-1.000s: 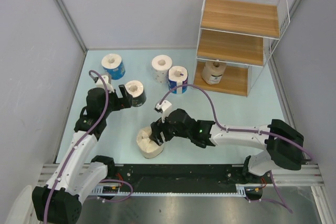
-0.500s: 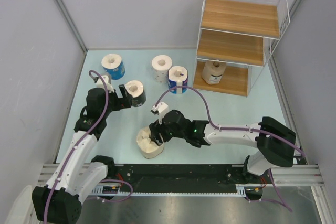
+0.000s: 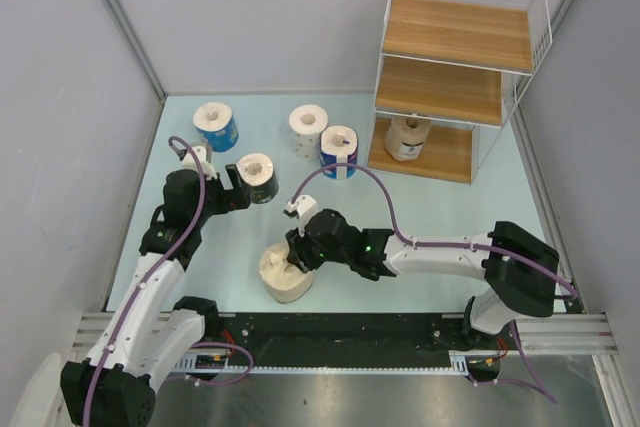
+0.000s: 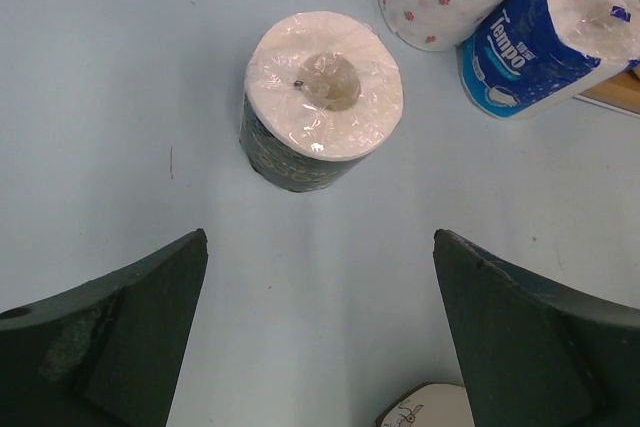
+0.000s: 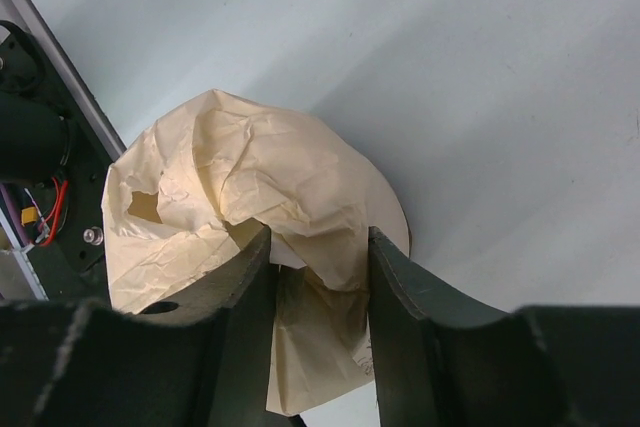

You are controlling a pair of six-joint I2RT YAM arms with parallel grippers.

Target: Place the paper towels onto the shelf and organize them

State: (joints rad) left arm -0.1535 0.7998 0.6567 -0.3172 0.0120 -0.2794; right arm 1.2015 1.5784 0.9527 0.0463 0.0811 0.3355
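the cream crumpled paper roll [image 3: 278, 277] stands on the pale blue desk [image 3: 430, 209] close to its near edge, well apart from the three-tier shelf of brown wooden boards in white wire [image 3: 440, 87] at the far right. the right end effector [image 3: 296, 257] sits on top of it, its two dark fingers [image 5: 245, 282] drawn close on a fold of the loose paper at the crown. so it is gripping the roll by its wrapping, not around the body.

the left end effector [image 4: 320, 247] hangs wide apart and holding nothing, aimed at the dark-wrapped roll with a white top [image 4: 320, 97], which stands upright just ahead of it. beyond that are a white red-speckled roll [image 3: 308, 129] and a blue-wrapped roll [image 3: 338, 151] touching each other, and another blue-wrapped roll [image 3: 216, 125] off to the far left. one tan-brown roll [image 3: 407, 137] already stands on the bottom board.

the step in hand looks like the pick of the cream roll, with five rolls left to shelve. the next move calls for a lift and a long carry to the right. since only crumpled paper is pinched, the roll could sag or slip free, so a slow rise seems wise.
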